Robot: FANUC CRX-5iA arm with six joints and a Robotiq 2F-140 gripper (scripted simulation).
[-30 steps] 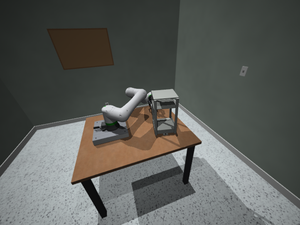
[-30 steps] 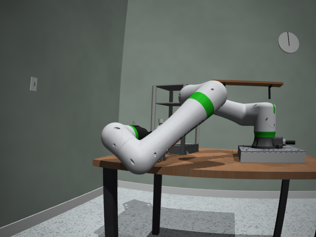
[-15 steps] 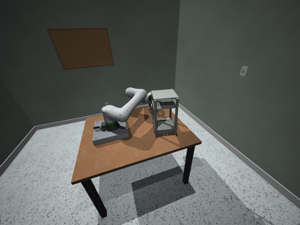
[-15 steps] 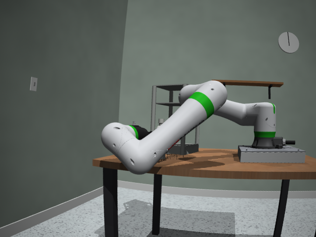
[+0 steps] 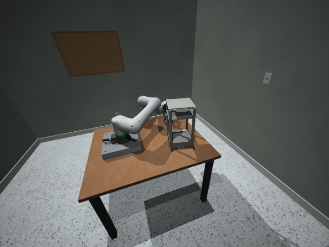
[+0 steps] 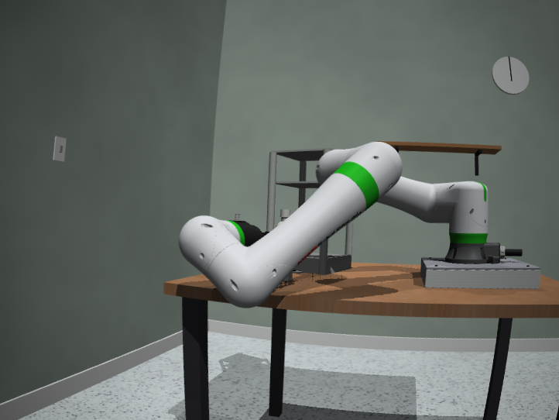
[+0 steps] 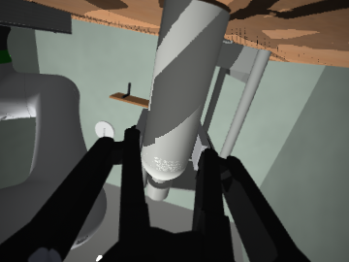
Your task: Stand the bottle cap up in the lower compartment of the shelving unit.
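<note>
The bottle [image 7: 186, 87] is a grey cylinder with a small cap. It is upright beside the shelving unit [image 5: 180, 103] [image 6: 272, 190] [image 7: 244, 107], at its far side from the top view. The wrist view is upside down, so the cap points down in it and the table [image 5: 148, 170] [image 6: 383, 298] [image 7: 121, 15] is on top. Only the cap [image 6: 284, 212], the shoulder and a bit of the lower end show past the arm in the exterior view. My gripper [image 7: 169, 123] is shut on the bottle's upper body, just under the shoulder. I cannot tell whether the base touches the table. The lower compartment [image 5: 183, 136] holds nothing.
The robot's grey base plate [image 5: 119, 148] [image 6: 481, 273] sits on the table's other side. The arm's elbow [image 6: 234, 271] hangs low over the table's edge. A wall shelf [image 6: 444, 147] and a clock [image 6: 510, 75] are on the wall behind.
</note>
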